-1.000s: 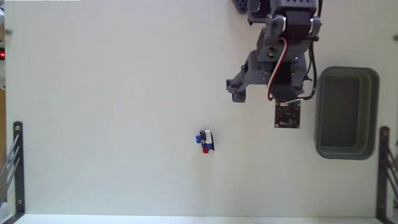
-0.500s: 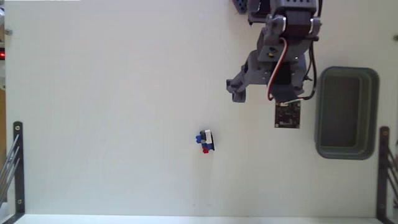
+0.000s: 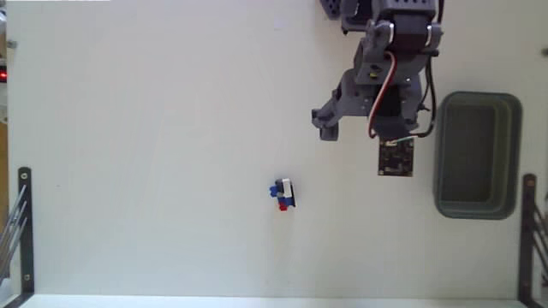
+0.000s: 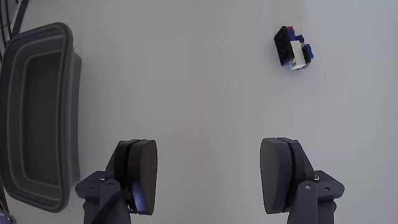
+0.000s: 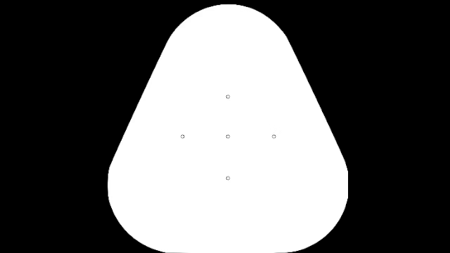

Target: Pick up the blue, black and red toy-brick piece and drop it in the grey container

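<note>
Pincer [image 4: 208,177] spread wide, empty; toy-brick piece [image 4: 293,48] well apart.

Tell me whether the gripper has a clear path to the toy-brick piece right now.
Probably yes. The gripper is open and empty, and only bare table lies between it and the toy-brick piece; the grey tray sits off to the other side.

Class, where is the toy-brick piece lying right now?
In the fixed view the toy-brick piece lies alone on the white table, lower left of the open gripper, far from the grey container.
</note>
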### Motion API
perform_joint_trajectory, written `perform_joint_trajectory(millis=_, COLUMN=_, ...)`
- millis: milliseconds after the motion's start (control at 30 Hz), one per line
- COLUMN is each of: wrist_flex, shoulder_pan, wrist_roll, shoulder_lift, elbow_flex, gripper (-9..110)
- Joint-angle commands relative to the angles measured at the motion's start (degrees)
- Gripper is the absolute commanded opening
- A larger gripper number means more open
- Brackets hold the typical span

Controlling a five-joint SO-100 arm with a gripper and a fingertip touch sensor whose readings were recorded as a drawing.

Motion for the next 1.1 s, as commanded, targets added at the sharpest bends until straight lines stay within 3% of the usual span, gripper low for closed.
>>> perform_joint_trajectory(millis=0, wrist_flex=-0.22, shoulder_pan=2.78, wrist_roll=0.26, shoulder_lift=2.19, elbow_flex=0.3, gripper=110)
perform_joint_trajectory(millis=567, wrist_flex=-0.22, shoulder_pan=14.78, wrist_roll=0.26, shoulder_lift=2.19, elbow_flex=0.3, gripper=110)
perform_joint_trajectory(millis=1067, wrist_flex=-0.22, shoulder_pan=16.2, wrist_roll=0.26, shoulder_lift=2.19, elbow_flex=0.3, gripper=110)
